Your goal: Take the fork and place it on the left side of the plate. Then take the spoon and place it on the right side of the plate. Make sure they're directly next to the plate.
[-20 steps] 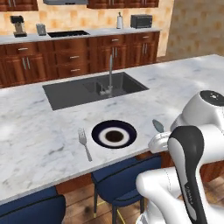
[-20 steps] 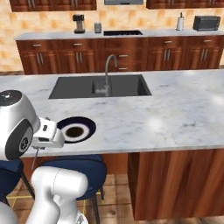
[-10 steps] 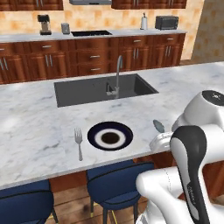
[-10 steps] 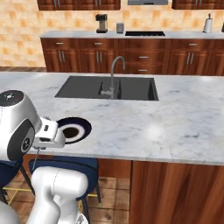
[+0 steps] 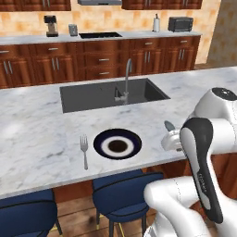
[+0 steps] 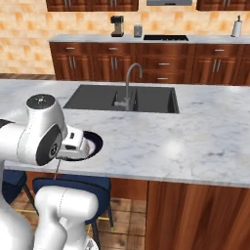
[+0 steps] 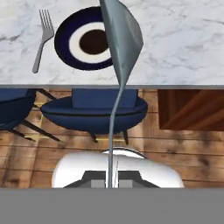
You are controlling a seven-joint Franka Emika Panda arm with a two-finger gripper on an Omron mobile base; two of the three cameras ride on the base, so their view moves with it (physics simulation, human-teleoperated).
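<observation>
Holding the spoon (image 7: 120, 39) by the middle of the handle in a closed gripper (image 7: 112, 181), bowl high beyond the counter (image 5: 37, 129) edge, right of the plate (image 5: 117, 144). Fork (image 5: 84, 149) already left of plate. Thin pinch: could swing or slip, landing too far away.

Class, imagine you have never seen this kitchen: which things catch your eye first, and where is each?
The spoon looms largest, clamped by its handle in the shut gripper and held out over the counter's front edge. On the marble counter sits the dark-rimmed plate, with the fork lying beside it on its left.
</observation>
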